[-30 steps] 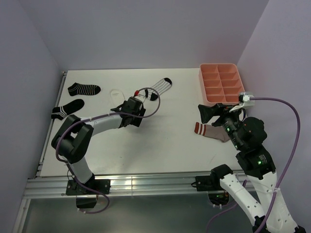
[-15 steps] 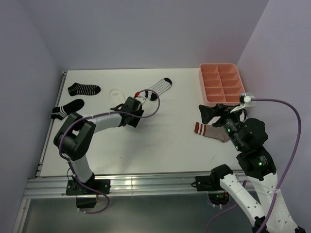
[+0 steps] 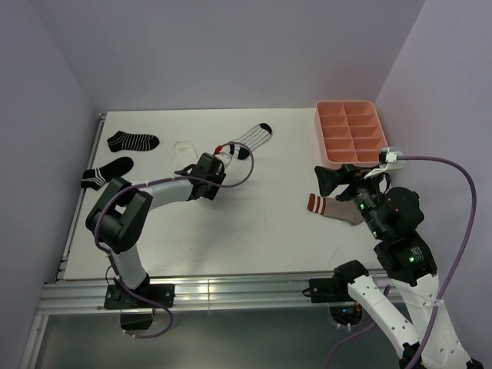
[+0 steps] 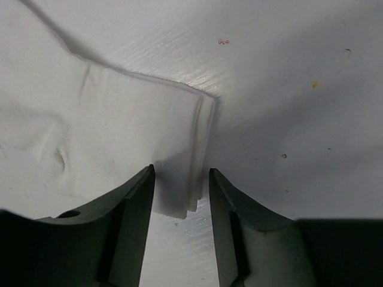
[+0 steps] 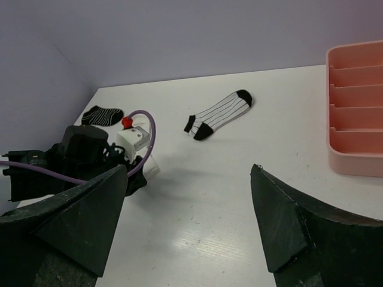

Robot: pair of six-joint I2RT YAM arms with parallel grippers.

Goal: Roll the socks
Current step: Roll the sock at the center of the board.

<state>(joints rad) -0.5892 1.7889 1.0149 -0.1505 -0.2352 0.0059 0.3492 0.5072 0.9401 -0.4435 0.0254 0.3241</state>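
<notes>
Straddling the layered end of the plain white sock (image 4: pixel 119 131), the left gripper (image 4: pixel 181 173) sits low over the counter (image 4: pixel 287 89) with its jaws partly apart. The fabric's edge lies between them and is not yet pinched. Seen from above, this sock lies at about 10 o'clock from the counter's middle.

The step in hand looks like taking hold of that end to start the roll. To do it well, the jaws should bite every layer at once and far enough in from the edge that none slips free. They should press down only lightly, since the thin cloth will bunch if dragged.

The right gripper (image 5: pixel 188 173) hangs wide apart and empty over the taupe sock (image 3: pixel 332 207) at 4 o'clock. It could pin the white sock's far end if the roll wanders. The thin-striped sock (image 3: pixel 252 140) lies at 12 o'clock, and the two black socks (image 3: pixel 132 141) at 9 to 10 o'clock.
</notes>
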